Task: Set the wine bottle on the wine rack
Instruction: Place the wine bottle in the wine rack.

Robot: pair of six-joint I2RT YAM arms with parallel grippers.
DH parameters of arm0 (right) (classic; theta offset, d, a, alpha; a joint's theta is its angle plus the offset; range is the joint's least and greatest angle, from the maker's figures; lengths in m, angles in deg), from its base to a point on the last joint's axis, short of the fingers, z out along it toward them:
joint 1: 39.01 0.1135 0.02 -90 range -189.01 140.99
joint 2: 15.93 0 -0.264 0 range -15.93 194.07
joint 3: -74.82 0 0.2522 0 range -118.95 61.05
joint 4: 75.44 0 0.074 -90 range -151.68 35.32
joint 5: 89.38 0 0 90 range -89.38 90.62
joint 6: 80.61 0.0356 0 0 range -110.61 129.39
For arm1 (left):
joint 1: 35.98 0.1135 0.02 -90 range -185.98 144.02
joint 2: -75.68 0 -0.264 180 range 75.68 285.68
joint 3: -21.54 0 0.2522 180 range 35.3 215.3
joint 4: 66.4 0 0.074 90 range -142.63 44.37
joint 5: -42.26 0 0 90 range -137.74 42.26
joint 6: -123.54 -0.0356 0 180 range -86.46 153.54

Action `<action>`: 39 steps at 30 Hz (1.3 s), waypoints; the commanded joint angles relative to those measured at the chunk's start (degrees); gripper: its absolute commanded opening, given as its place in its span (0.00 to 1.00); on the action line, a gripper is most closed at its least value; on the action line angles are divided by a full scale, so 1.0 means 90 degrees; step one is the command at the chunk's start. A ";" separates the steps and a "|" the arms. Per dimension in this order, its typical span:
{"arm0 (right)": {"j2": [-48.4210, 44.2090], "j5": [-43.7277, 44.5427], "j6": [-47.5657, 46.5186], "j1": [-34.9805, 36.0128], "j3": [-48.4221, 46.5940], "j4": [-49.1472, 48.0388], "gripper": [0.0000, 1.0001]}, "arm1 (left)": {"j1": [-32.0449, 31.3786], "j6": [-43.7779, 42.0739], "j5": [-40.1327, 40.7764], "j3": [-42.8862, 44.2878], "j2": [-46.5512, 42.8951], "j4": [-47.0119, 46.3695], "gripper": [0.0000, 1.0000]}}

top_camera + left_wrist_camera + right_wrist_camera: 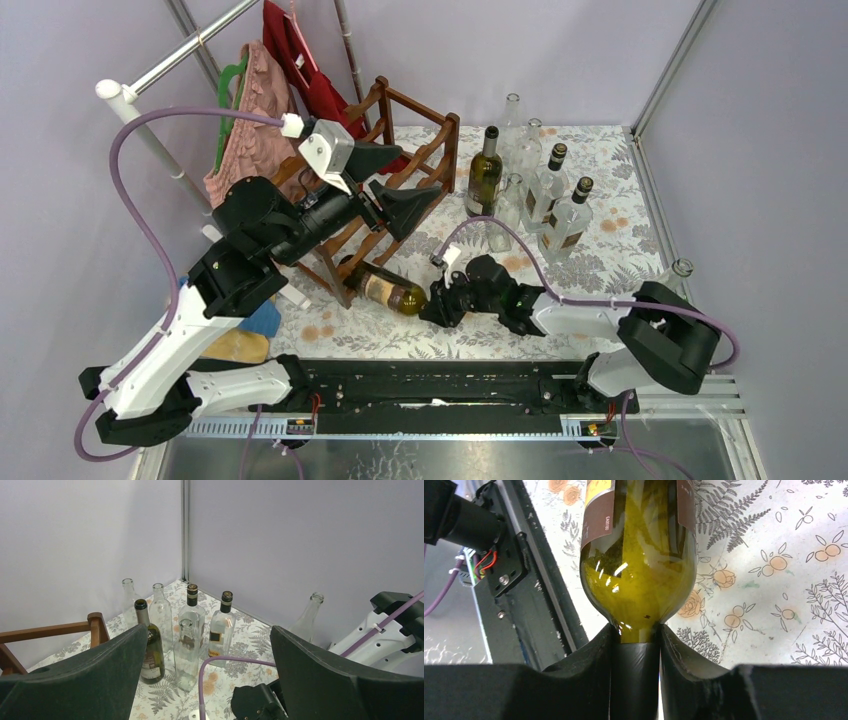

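Right hand point(635, 640) clamped on neck of olive-green glass wine bottle point(385, 287), which lies near-horizontal, low over floral surface point(610, 190). Bottle base just beside near corner post of dark reddish-brown wooden wine rack point(452, 150). Left hand point(395, 180) spread wide, empty, above rack. Risks: neck-only grip, so heavy body may pivot or slip; base may catch scalloped rail and shove rack.

From above, the left arm point(250, 240) covers the near left side of the wine rack point(452, 150), hiding its lower tiers. The neck of the wine bottle point(385, 288) is buried in the right gripper point(434, 304); whether its base touches the rack cannot be told. In the right wrist view the bottle's upper body is cut off by the top edge, and the label print is too small to read. The left wrist view catches only one rack corner, and the labels on the standing bottles point(221, 630) are illegible.
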 commanded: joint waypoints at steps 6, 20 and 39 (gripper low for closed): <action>0.0739 0.0321 -0.0283 0.0094 -0.0714 -0.1984 0.00 | 0.0058 0.0048 0.0247 -0.0258 -0.0051 -0.0567 0.98; 0.1957 0.0339 -0.0442 0.0114 -0.1472 -0.3079 0.00 | 0.0156 -0.0198 0.0263 -0.0216 0.0206 -0.0520 0.98; 0.3058 0.0868 -0.0618 0.0261 -0.2337 -0.3717 0.00 | 0.0336 -0.0351 0.0319 -0.0066 0.0383 -0.0288 0.98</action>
